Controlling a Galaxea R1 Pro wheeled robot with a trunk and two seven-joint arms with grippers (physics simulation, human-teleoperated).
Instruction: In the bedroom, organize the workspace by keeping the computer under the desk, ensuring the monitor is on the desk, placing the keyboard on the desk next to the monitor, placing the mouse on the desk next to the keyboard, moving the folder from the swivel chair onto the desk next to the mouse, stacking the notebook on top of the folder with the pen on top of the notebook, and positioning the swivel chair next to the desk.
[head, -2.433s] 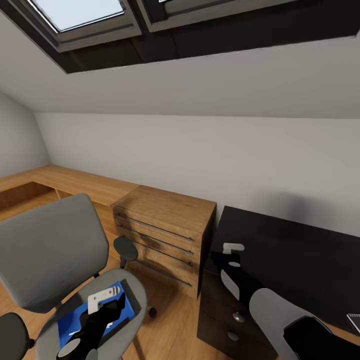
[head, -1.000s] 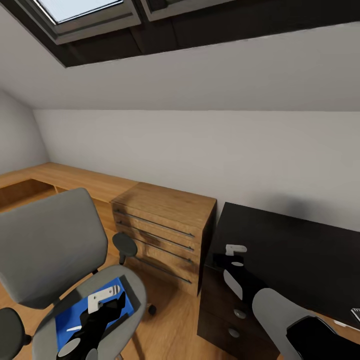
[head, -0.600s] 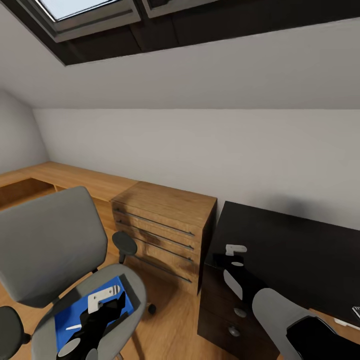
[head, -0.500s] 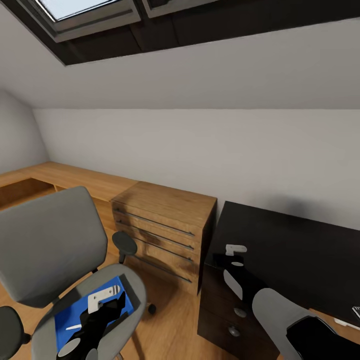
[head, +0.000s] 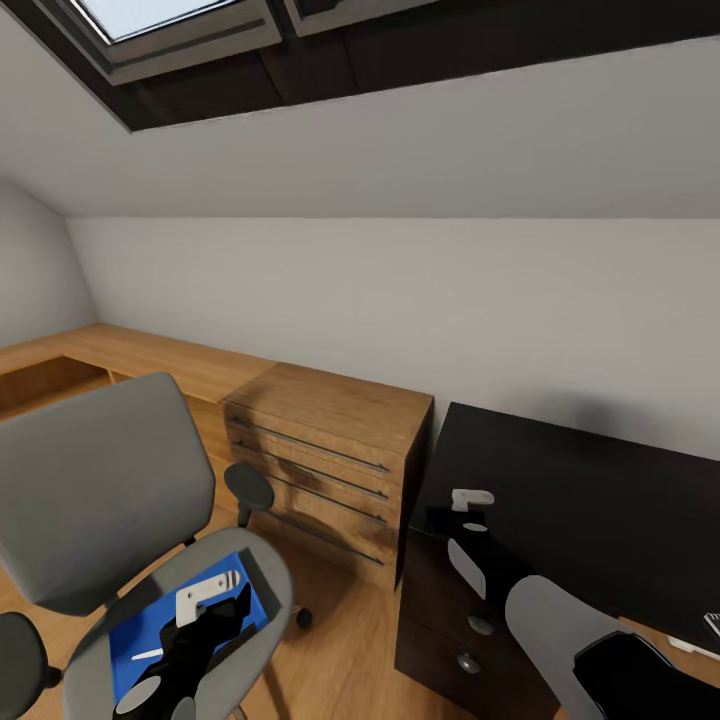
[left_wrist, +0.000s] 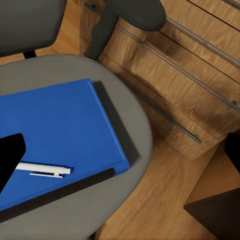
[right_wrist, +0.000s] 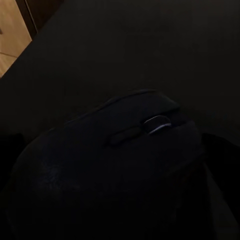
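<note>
Jaws: how either pair is set cannot be told. One dark finger (left_wrist: 10, 155) of the left gripper (head: 215, 615) hangs over the folder (left_wrist: 55, 125). The right wrist view is too dark to make out the right fingers.

Head view, 7 o'clock. The left gripper hovers above the chair (head: 95, 480) seat. The blue folder lies flat on the seat, black spine toward the seat's front edge. The pen (left_wrist: 42, 170) rests loose on the cover near the spine, just beside the finger.

Head view, 5 o'clock. The right gripper (head: 455, 520) is poised over the near corner of the desk (head: 580, 500), above the drawer unit (head: 468, 662). The right wrist view shows the mouse (right_wrist: 125, 150) very close against the black top. Whether it is gripped or already resting there cannot be told.

Judged step: seat the mouse on the desk, then fetch the folder. Let the mouse touch the top squarely before drawing away, since black on black hides the contact.

Folder: the pen would likely roll off if the cover tilts. Take the pen off first, or keep the folder level. Pinch at the edge toward 3 o'clock, which lies inside the seat's rim.

Head view, 11 o'clock of the desk: a wooden dresser (head: 330, 440) stands against the wall, just beside the desk. Carry the folder across in front of it.
</note>
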